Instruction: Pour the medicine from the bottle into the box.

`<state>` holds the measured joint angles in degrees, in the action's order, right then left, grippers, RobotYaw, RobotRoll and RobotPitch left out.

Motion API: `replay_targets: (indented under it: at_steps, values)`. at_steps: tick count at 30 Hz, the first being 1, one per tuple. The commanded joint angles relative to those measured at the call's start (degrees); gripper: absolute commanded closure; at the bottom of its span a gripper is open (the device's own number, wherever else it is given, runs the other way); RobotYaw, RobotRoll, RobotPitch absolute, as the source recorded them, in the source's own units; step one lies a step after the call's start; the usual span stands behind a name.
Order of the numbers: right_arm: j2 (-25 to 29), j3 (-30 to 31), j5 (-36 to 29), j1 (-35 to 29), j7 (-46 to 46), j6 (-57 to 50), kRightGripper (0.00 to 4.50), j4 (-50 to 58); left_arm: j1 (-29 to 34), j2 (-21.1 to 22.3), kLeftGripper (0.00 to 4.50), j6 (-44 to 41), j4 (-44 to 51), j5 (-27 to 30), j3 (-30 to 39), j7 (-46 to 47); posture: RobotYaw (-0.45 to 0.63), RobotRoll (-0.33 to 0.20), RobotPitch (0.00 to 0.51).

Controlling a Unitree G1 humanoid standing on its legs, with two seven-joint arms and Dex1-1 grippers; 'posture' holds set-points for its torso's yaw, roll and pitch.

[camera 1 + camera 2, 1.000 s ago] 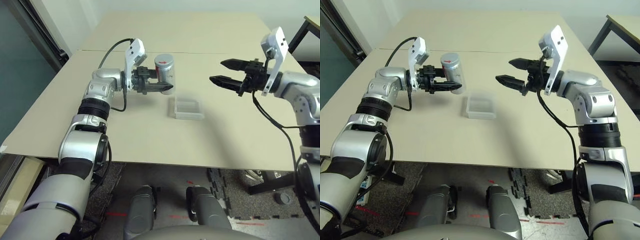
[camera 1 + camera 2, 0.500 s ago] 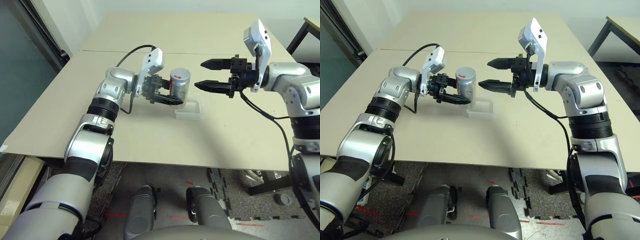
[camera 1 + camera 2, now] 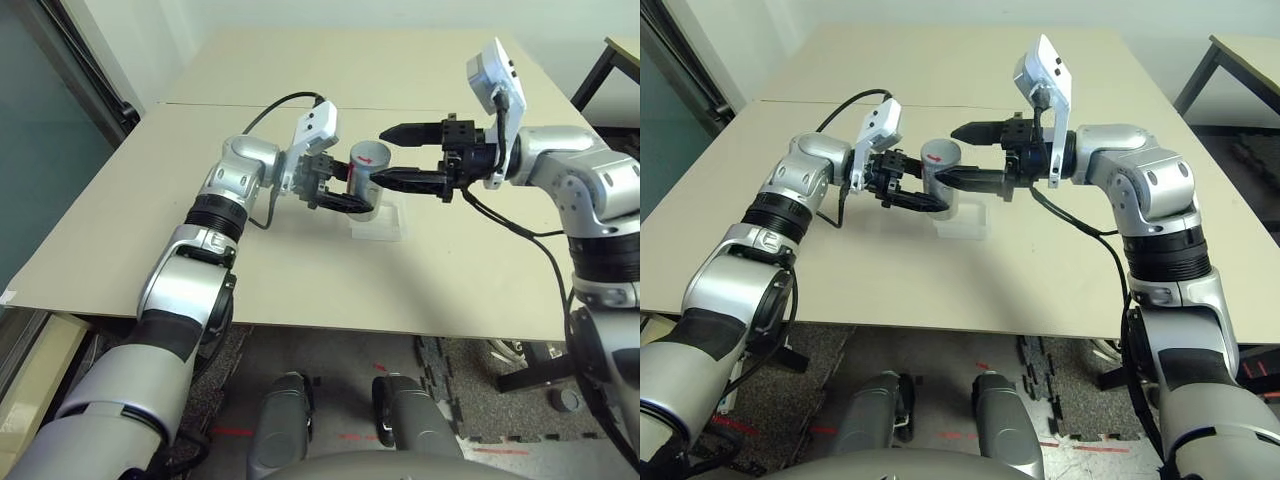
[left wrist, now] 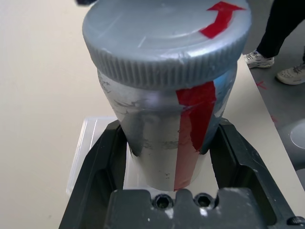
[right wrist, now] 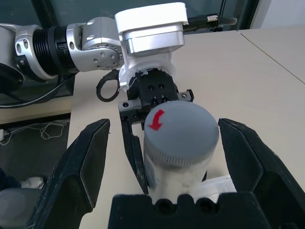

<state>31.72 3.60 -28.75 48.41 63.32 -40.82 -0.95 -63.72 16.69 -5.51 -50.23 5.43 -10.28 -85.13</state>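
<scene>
There is one bottle (image 3: 366,178) with one cap (image 5: 178,131), one box (image 3: 381,226), two hands, left (image 3: 345,189) and right (image 3: 395,154), and one bench (image 3: 300,270).

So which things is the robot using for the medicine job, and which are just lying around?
Job things: the bottle with its cap on, held by the left gripper; the box; the open right gripper at the cap.

Just around: the table; somebody's shoes on the floor.
</scene>
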Motion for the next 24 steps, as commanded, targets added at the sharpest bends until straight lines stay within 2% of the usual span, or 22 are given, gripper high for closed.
replay_targets:
  at_steps: [1, 8, 13, 14, 19, 24]
  values:
    - [-1.2, 1.0, 1.3, 1.2, -0.8, 2.0, 0.00, -1.8, -0.7, -0.6, 1.75, 0.1, 0.5, -0.6, -0.8, 0.0, -0.07, 0.000, 0.079]
    - [-2.4, 1.2, 2.5, 1.5, -1.1, 3.6, 0.00, -3.6, 0.0, -0.8, 1.75, -0.6, 2.1, -0.3, -0.8, -0.1, -0.06, 0.000, 0.083]
    - [-2.6, 1.2, 2.8, 1.2, -1.1, 3.9, 1.69, -4.0, 0.3, -0.7, 1.75, -1.1, 2.9, -0.1, -0.7, 0.0, -0.06, 0.000, 0.084]
    - [-2.7, 1.1, 2.7, 1.2, -1.1, 3.8, 1.91, -4.0, 0.4, -0.7, 1.75, -1.2, 3.0, -0.1, -0.6, 0.1, -0.06, 0.000, 0.084]
    - [-2.6, 1.1, 2.2, 1.2, 0.2, 4.0, 1.91, -4.3, 0.9, -0.6, 1.75, -1.5, 3.9, 0.1, -0.7, -0.4, -0.05, 0.000, 0.087]
    - [-3.1, 1.9, 1.7, 2.8, 7.4, 8.5, 1.91, -8.1, 1.1, -0.9, 1.75, -3.1, 6.8, 0.9, -1.1, -1.6, -0.05, 0.000, 0.089]
